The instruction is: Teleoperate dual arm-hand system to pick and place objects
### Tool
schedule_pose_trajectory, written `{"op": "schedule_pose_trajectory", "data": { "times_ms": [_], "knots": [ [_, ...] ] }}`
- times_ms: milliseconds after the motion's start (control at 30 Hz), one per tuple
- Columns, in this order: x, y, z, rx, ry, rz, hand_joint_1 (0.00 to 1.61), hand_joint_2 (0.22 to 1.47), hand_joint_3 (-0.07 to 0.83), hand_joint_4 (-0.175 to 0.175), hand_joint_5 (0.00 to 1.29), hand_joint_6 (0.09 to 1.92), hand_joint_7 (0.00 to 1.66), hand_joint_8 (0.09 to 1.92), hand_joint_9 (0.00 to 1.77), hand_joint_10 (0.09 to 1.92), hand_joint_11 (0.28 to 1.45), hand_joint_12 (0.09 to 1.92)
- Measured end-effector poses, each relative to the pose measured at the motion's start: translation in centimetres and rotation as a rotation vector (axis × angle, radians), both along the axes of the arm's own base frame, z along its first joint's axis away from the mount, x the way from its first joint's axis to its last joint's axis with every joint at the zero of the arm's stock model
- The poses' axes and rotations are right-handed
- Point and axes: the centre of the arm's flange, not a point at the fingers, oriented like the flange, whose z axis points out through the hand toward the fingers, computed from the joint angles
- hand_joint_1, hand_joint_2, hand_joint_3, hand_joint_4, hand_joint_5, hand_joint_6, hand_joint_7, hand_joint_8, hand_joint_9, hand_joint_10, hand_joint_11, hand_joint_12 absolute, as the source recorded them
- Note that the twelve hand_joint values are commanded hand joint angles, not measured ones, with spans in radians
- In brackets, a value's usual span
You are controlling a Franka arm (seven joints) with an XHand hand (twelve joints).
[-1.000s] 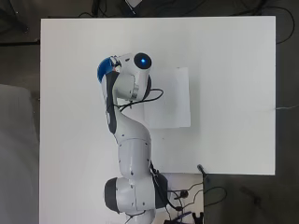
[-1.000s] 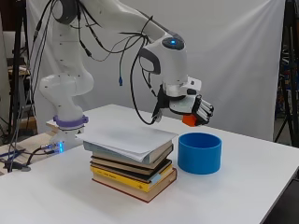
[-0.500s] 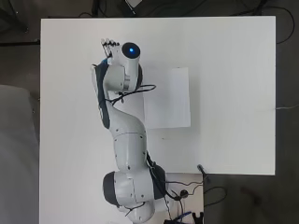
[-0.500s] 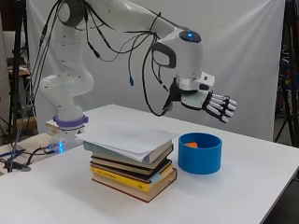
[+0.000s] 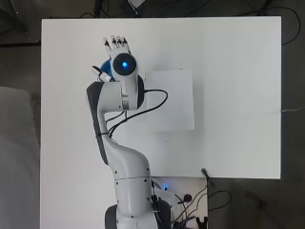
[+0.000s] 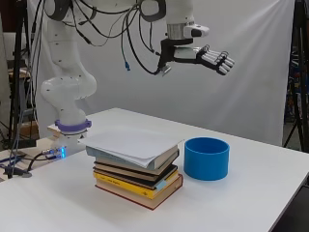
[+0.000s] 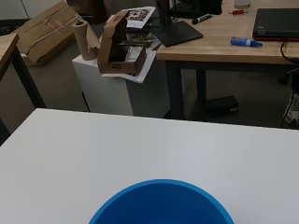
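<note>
The hand [image 6: 205, 55] is hanging high above the table [image 6: 270, 183], palm facing down, fingers [image 6: 221, 61] stretched out straight and lying side by side, holding nothing. It is sitting well above the blue tub [image 6: 206, 158] and reaching a little past it, towards the table's far edge; in the overhead view the fingers [image 5: 116, 44] are showing beyond the arm's [image 5: 121, 93] end, and the arm is covering nearly all of the tub, leaving only a blue sliver [image 5: 104, 67] in sight. Judging by the empty, flat hand, no grasp is being made or kept here; the height is probably giving clearance over the tub's rim. The tub is standing upright on the table, just beside a stack of books [image 6: 137, 169], near it but whether touching I cannot tell. The stack is lying flat with a white sheet or cover [image 6: 130, 142] on top, seen from overhead as a pale rectangle [image 5: 170, 99] next to the arm. As for contents: the side view is showing only the tub's outer wall and part of its inner wall, and the wrist view is catching just the rim [image 7: 161, 200] and part of the inside wall, so what is inside, if anything, cannot be told. The task's object is therefore not visible anywhere on the open table; it may be lying in the tub, but that is a guess.
</note>
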Motion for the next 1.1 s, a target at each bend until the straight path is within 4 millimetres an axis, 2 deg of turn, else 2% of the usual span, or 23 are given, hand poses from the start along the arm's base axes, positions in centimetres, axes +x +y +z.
{"op": "schedule_pose_trajectory", "data": {
  "times_ms": [133,233,333,400,500,633,767,933,1100],
  "knots": [
    [-1.4,-1.0,3.4,-0.049,-0.003,0.053,0.02,0.96,0.006,0.085,0.23,0.09,0.25,0.09,0.35,0.09,0.43,0.09],
    [-3.6,-2.4,7.0,-0.077,-0.031,0.026,0.05,0.99,0.012,0.079,0.23,0.09,0.26,0.09,0.35,0.09,0.43,0.09],
    [-6.8,-5.2,10.8,-0.101,-0.063,-0.034,0.12,1.01,0.015,0.076,0.23,0.09,0.25,0.09,0.35,0.09,0.42,0.09],
    [-8.3,-7.7,12.0,-0.115,-0.064,-0.102,0.13,1.02,0.015,0.076,0.23,0.09,0.25,0.09,0.35,0.09,0.42,0.09],
    [-9.8,-10.4,12.0,-0.134,-0.044,-0.17,0.13,1.03,0.013,0.077,0.23,0.09,0.24,0.09,0.34,0.09,0.42,0.09],
    [-10.9,-11.9,10.7,-0.131,-0.021,-0.203,0.14,1.03,0.009,0.079,0.23,0.09,0.23,0.09,0.33,0.09,0.41,0.09],
    [-11.1,-12.7,9.9,-0.126,-0.024,-0.221,0.14,1.03,0.005,0.079,0.22,0.09,0.22,0.09,0.33,0.09,0.41,0.09],
    [-10.4,-12.7,8.8,-0.123,0.004,-0.233,0.15,1.02,0.002,0.077,0.23,0.09,0.22,0.09,0.33,0.09,0.42,0.09],
    [-10.5,-12.5,8.1,-0.127,0.0,-0.245,0.15,1.02,0.0,0.072,0.24,0.09,0.23,0.09,0.33,0.09,0.42,0.09]
  ]
}}
